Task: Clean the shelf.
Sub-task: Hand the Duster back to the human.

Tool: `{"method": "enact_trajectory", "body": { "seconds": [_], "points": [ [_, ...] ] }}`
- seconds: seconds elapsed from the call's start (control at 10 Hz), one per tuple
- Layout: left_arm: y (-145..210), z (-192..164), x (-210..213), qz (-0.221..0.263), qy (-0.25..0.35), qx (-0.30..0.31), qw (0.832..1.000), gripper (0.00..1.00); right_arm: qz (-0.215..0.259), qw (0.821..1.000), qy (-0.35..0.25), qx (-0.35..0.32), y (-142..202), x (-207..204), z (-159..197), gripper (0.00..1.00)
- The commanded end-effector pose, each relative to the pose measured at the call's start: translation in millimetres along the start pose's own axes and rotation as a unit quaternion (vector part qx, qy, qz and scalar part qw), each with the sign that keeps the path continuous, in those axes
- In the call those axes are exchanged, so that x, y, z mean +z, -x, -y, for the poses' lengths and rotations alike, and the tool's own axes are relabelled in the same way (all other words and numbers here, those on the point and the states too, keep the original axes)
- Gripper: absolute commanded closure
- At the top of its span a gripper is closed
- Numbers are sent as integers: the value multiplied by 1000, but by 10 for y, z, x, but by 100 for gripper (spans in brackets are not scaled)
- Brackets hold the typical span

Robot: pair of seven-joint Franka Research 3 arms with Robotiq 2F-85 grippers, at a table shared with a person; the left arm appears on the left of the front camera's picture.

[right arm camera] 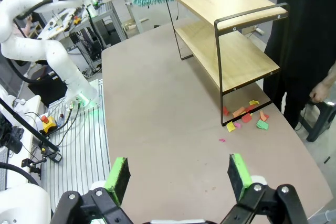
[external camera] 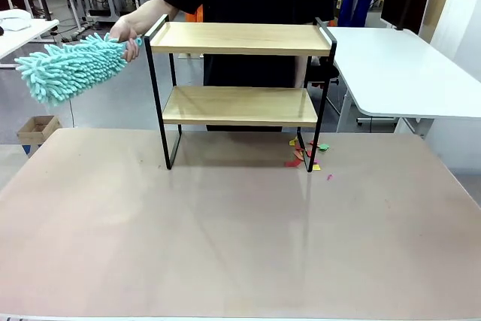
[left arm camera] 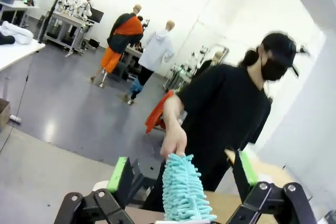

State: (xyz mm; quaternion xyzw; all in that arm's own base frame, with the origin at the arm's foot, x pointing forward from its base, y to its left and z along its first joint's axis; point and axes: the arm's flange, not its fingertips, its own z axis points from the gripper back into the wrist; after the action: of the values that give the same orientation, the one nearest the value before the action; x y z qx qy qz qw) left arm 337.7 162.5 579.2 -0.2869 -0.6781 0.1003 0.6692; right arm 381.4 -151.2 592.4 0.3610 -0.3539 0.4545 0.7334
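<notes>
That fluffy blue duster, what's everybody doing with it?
A person's hand holds out the fluffy teal duster beside the shelf, toward the robot's left tool, which is open with the duster between its fingers. The right tool hangs open above the table. Colourful paper scraps lie on the table by the shelf's leg. The shelf boards look bare.

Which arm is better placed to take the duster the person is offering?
Left. The duster sits between the left gripper's open fingers, held out by the person's hand left of the shelf. The right gripper hangs open over bare table.
</notes>
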Motion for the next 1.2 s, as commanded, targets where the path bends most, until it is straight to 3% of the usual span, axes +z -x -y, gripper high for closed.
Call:
{"method": "enact_trajectory", "body": {
  "seconds": [0.0, 0.3, 0.4, 1.1],
  "points": [
    [-260, -288, 199, 23, 0, 47, 999, 0, -3, 1000, -1, 7, -8, 11, -30, 0],
    [-169, -511, 179, 17, -14, 61, 998, 0, -3, 1000, -1, 7, -8, 11, -30, 0],
    [-301, -460, 343, 39, -16, 57, 997, 0, -3, 1000, -1, 7, -8, 11, -30, 0],
    [-301, -460, 343, 39, -16, 57, 997, 0, -3, 1000, -1, 7, -8, 11, -30, 0]
  ]
}}
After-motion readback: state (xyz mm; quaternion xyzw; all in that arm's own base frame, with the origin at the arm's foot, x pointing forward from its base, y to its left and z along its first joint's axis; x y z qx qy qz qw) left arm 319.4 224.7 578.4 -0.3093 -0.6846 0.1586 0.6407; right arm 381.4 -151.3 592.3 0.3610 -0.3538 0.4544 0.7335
